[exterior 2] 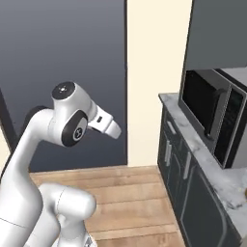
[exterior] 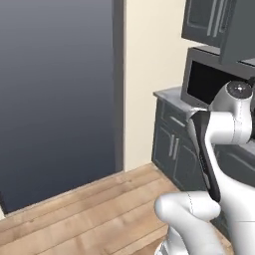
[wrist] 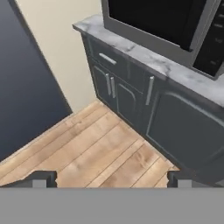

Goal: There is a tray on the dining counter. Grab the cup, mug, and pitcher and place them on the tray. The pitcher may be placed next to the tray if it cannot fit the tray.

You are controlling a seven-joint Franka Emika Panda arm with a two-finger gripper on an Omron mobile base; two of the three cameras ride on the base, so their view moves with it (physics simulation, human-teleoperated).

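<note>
Where the left base view looks past the white arm (exterior: 224,149), it takes in a dark grey wall panel (exterior: 55,99), a cream wall strip (exterior: 149,74), a wood plank floor (exterior: 99,209) and a run of dark grey base cabinets (exterior: 174,149) whose marble tabletop (exterior: 172,94) carries a microwave (exterior: 209,82); upper cabinets (exterior: 209,22) hang above it. None of the task's things (tray, cup, mug, pitcher, dining counter) can be located in these frames. Right base view: arm bent at the elbow, forearm pointing toward the cabinets, with the tool (exterior 2: 110,126) at its end, seen from the side; jaw spacing not readable here. The microwave (exterior 2: 212,113) sits on the marble tabletop (exterior 2: 212,169), door handle facing the room; cabinets (exterior 2: 178,164) beneath have pale bar handles. Wood floor (exterior 2: 130,193) runs to the dark panel (exterior 2: 62,48). Hand view: the tool (wrist: 111,178) shows its two dark fingertips (wrist: 41,178) at opposite sides of the lower frame, spread wide apart, nothing between them: released, empty. Beyond them lie the floor (wrist: 87,153), the cabinet fronts (wrist: 131,96), the marble tabletop (wrist: 166,65) edge and the microwave (wrist: 162,19) front.
</note>
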